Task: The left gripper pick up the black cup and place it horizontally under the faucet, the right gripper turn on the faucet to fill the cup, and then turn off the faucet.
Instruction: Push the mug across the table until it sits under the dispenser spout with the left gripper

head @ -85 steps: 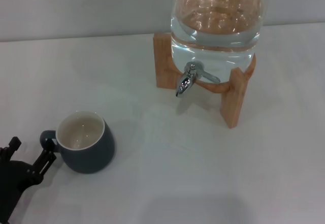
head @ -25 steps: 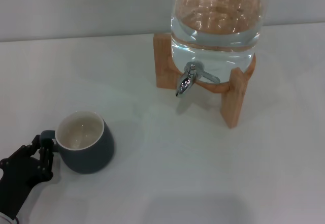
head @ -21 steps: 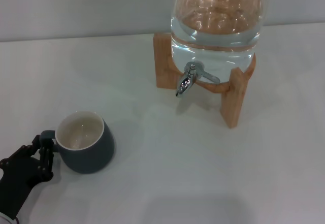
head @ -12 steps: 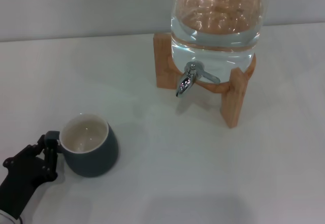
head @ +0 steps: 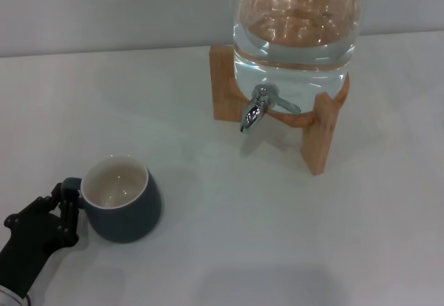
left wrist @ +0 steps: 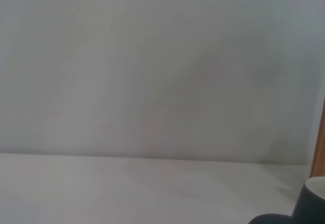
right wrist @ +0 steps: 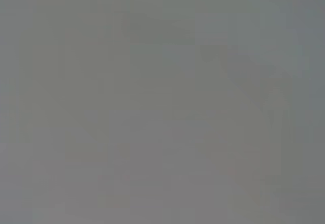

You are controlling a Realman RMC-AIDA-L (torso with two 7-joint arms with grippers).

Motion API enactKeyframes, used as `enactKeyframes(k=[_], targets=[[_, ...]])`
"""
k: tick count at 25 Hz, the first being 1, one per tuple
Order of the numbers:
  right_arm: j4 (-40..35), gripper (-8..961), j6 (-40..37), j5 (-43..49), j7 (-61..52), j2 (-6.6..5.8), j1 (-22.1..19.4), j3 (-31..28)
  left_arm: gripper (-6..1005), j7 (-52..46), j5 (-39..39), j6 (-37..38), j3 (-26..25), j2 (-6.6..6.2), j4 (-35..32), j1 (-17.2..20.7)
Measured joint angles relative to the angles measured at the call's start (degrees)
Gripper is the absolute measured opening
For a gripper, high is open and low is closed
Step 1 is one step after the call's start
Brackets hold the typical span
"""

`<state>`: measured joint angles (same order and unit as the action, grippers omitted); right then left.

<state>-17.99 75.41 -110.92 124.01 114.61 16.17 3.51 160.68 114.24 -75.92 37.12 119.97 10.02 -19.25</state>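
Charcoal-dark and squat, the black cup stands upright near the table's front left corner, its cream-white inside open to the head view and its small loop handle turned toward the table's left edge. The left gripper reaches in from that front left corner, and its black jointed fingers are closed narrowly on the cup's handle, gripping it while the cup's base appears to rest on the white tabletop. Only the pale end of the arm shows behind the gripper, at the very corner of the head view.

Well apart from the cup, toward the table's back edge and right of centre, a large clear glass jar filled with water sits in a light wooden stand. The faucet, a small shiny chrome spigot with a short lever handle, juts from the jar's lower front toward the front of the table, with bare tabletop beneath its spout.

The left wrist view shows mostly plain white wall and tabletop, with a sliver of the black cup at one edge and a strip of the wooden stand just beyond it. The right gripper does not appear in the head view, and the right wrist view shows only a flat grey blank.
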Motion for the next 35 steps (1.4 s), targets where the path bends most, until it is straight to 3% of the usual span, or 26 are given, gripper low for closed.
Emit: enactKeyframes(k=[35], targets=[[0.1,842,0.3,0.0,-0.3,0.00,-0.2,0.3,135,-0.5,-0.1,-2.4,0.3,-0.18,-0.2,-4.1]])
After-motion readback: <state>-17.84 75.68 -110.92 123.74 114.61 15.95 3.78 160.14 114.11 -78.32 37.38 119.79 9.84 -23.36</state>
